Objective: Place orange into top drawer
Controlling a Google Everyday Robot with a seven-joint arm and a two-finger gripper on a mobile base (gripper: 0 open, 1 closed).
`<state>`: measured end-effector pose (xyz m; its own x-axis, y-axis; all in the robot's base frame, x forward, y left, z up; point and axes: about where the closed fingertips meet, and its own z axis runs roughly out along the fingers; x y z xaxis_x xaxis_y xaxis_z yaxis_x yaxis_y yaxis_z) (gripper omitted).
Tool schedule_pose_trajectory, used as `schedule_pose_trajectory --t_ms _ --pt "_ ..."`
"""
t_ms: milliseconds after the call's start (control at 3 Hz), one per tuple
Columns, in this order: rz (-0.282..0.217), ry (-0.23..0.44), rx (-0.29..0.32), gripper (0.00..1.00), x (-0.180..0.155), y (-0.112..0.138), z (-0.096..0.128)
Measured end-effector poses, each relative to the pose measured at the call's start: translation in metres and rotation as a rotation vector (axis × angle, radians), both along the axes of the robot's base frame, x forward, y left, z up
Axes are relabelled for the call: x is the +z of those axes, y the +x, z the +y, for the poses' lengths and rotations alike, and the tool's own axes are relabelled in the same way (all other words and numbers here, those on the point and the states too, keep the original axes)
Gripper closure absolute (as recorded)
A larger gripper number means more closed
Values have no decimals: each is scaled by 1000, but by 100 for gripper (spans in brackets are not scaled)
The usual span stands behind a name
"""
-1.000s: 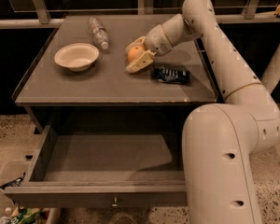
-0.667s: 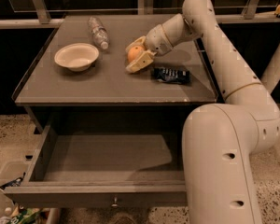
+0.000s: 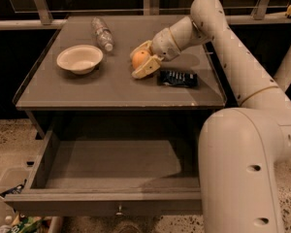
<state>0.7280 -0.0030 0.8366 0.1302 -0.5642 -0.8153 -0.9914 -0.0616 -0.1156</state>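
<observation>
The orange [image 3: 139,58] is a small round fruit at the middle of the table top. My gripper [image 3: 141,62] reaches in from the right, with one cream finger behind the orange and one in front of it. The fingers close around the fruit, which rests at table level. The top drawer [image 3: 111,205] is pulled out wide below the table, with its small metal knob [image 3: 119,209] at the front centre. Its inside looks bare.
A white bowl [image 3: 79,58] sits on the left of the table [image 3: 87,89]. A clear plastic bottle [image 3: 102,33] lies at the back. A dark snack packet [image 3: 177,78] lies right of the gripper. My arm's large white body [image 3: 242,169] fills the lower right, beside the drawer.
</observation>
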Motion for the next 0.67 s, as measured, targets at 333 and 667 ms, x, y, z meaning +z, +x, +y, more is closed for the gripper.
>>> schedule_pose_trajectory --t_ms 333,667 --pt "-121 38 -11 100 42 -34 -26" --pt "-286 92 -64 100 122 -90 -43"
